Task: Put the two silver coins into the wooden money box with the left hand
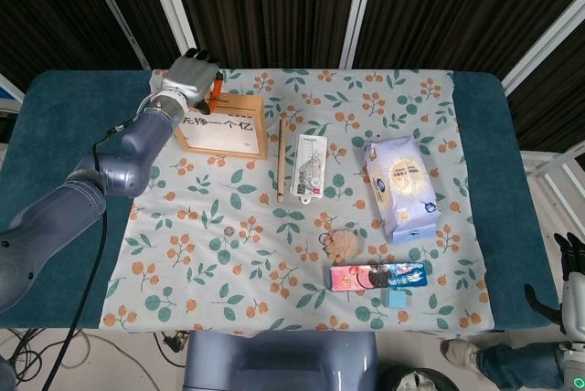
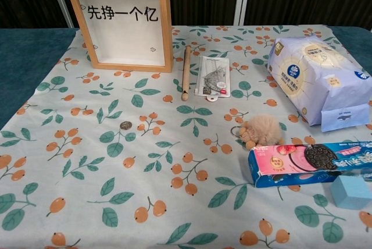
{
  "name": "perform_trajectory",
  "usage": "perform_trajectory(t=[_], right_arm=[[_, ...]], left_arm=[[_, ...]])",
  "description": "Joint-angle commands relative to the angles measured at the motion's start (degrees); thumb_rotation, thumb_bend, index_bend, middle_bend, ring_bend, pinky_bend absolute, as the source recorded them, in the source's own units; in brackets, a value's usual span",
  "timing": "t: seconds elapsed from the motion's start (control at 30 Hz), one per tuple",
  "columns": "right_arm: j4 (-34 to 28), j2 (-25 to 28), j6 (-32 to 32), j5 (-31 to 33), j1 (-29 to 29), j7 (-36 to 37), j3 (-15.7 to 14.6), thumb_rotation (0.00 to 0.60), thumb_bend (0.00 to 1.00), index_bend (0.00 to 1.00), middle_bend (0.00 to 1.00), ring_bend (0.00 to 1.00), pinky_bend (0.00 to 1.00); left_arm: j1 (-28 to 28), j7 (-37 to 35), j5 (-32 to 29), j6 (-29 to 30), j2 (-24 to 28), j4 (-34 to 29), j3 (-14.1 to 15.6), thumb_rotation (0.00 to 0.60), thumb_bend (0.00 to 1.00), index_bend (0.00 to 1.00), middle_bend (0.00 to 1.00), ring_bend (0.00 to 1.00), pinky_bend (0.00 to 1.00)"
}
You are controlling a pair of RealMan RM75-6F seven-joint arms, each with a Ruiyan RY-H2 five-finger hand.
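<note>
Left hand [image 1: 190,74], grey metal with black fingers, poised over the top edge of the wooden money box [image 1: 224,125]; whether it holds anything cannot be told.
Box: upright rectangular frame of pale wood, white front panel printed with black characters, standing on the leaf-and-berry patterned cloth [image 2: 174,162] covering the desk. One silver coin [image 2: 126,125]: small, round, flat on the cloth, well apart from the hand, in front of the box. Right hand [image 1: 571,268]: dark, off the desk's edge, fingers apart, holding nothing.
</note>
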Motion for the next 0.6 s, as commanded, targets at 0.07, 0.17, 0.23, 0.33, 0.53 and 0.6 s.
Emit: perform_trajectory(t=[0.07,0.17,0.23,0.33,0.53,0.6], right_arm=[[-0.05,0.02,-0.01,0.19,0.01,-0.12,0.04,0.6,0.37,0.11,0.05,0.0,0.0],[-0.11,0.02,-0.06,0.33,0.03,-0.25,0.03,0.6,0.37,0.12,0.05,0.0,0.0],[-0.19,-0.02,-0.07,0.52,0.04,-0.45,0.04,0.6,0.37,0.13,0.05,0.0,0.0],[-0.29,-0.1,0.08,0.59,0.07,-0.74,0.11,0.6,0.37,0.13,0.05,0.0,0.0],[-0.25,-0.13,0.25,0.69,0.04,-0.69,0.21,0.6,0.37,0.13,0.05,0.0,0.0],[-0.22,-0.11,0.32,0.61,0.06,-0.6,0.27,0.6,0.37,0.13,0.05,0.0,0.0]], left_arm=[[0.02,-0.02,0.38,0.38,0.18,-0.24,-0.21,0.6,0.36,0.5,0.14,0.0,0.0],[0.01,0.18,0.65,0.94,0.26,-0.4,-0.27,0.6,0.32,0.51,0.14,0.0,0.0],[0.01,0.45,0.74,1.33,0.24,-0.43,-0.17,0.6,0.31,0.51,0.14,0.0,0.0],[0.04,0.7,0.62,1.58,0.25,-0.6,-0.1,0.6,0.3,0.5,0.14,0.0,0.0],[0.27,0.29,1.48,4.16,1.84,-2.99,-1.72,0.6,0.31,0.51,0.14,0.0,0.0],[0.87,-0.11,3.19,7.46,3.8,-6.39,-3.0,0.6,0.31,0.52,0.14,0.0,0.0]])
